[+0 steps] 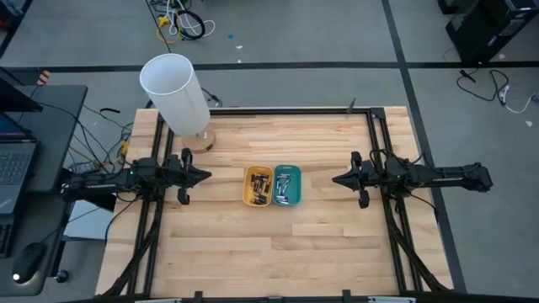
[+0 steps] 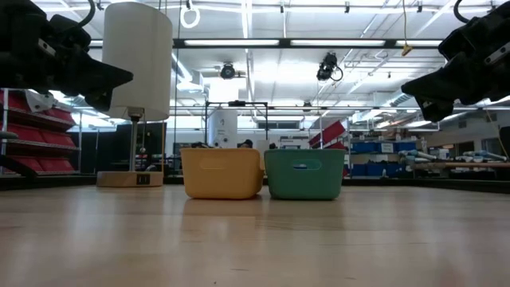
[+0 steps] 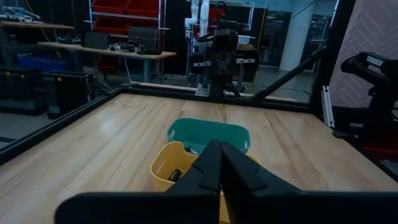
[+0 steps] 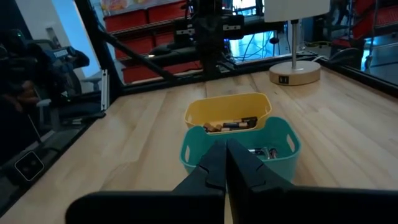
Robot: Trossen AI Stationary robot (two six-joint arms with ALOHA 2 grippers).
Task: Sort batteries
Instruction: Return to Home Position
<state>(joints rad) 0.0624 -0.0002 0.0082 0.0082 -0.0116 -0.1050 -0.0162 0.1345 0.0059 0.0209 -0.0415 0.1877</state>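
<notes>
A yellow tray (image 1: pixel 258 186) and a teal tray (image 1: pixel 287 186) stand side by side on their bases at the table's middle. Small dark and silvery batteries lie inside both: in the yellow tray (image 4: pixel 231 125) and in the teal tray (image 4: pixel 261 151). My left gripper (image 1: pixel 205 176) hovers above the table to the left of the trays, shut and empty. My right gripper (image 1: pixel 336 179) hovers to their right, also shut and empty. Both point at the trays. In the low view the trays (image 2: pixel 221 172) (image 2: pixel 304 173) hide their contents.
A white-shaded lamp (image 1: pixel 179 94) on a wooden base (image 1: pixel 200 139) stands at the table's far left. Black frame rails (image 1: pixel 370 126) run along the table's sides. Bare wood lies between each gripper and the trays and across the near half.
</notes>
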